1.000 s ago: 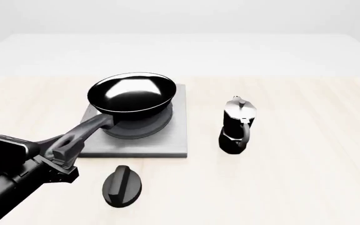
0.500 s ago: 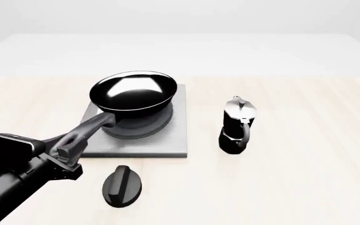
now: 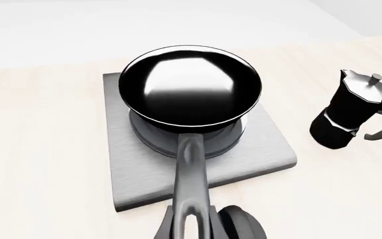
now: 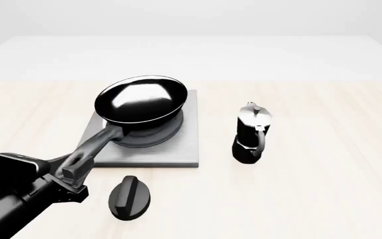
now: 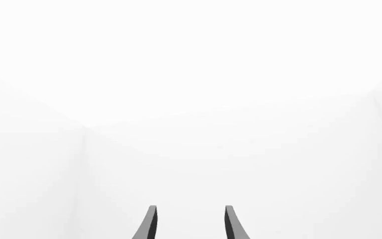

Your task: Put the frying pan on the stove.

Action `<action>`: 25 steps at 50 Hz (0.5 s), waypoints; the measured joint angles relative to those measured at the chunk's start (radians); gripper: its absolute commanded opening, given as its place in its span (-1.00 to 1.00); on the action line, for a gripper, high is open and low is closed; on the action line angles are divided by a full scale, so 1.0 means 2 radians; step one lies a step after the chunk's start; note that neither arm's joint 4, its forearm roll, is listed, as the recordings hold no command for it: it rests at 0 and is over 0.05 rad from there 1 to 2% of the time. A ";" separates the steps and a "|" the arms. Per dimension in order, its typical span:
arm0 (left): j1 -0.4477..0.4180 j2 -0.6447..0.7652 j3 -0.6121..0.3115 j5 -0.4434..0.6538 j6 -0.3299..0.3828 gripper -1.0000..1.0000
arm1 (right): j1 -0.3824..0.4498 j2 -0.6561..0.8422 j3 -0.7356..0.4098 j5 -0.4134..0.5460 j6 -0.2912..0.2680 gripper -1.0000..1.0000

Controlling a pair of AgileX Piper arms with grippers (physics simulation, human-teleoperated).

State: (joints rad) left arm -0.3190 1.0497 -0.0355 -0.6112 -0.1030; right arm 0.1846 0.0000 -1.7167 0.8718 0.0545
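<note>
The glossy black frying pan (image 4: 140, 101) sits over the silver rings of the grey square stove (image 4: 152, 149). Its long dark handle (image 4: 95, 145) runs toward the near left. My left gripper (image 4: 70, 173) is shut on the loop end of the handle. In the left wrist view the frying pan (image 3: 191, 84) covers the rings of the stove (image 3: 135, 164), and the handle (image 3: 192, 179) comes straight back to the camera. My right gripper (image 5: 189, 224) is open and empty, facing blank white; it is out of the front view.
A black and silver moka pot (image 4: 250, 134) stands to the right of the stove; it also shows in the left wrist view (image 3: 350, 117). A small black oval knob (image 4: 130, 197) lies in front of the stove, beside my left gripper.
My left gripper has moved down and back toward the near edge, still holding the handle. The pan has tilted, its handle side dipping lower over the stove rings.
</note>
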 measured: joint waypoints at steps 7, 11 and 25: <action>-0.004 0.023 0.007 -0.018 -0.006 -1.00 | 0.000 0.000 0.000 0.000 0.000 1.00; -0.005 0.033 0.009 -0.023 -0.007 -1.00 | 0.001 0.000 0.000 0.000 0.000 1.00; 0.000 0.014 0.009 0.018 0.003 -1.00 | 0.001 0.000 -0.005 0.003 0.001 1.00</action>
State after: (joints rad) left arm -0.3183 1.0774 -0.0184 -0.5747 -0.0977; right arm 0.1868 0.0001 -1.7265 0.8787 0.0557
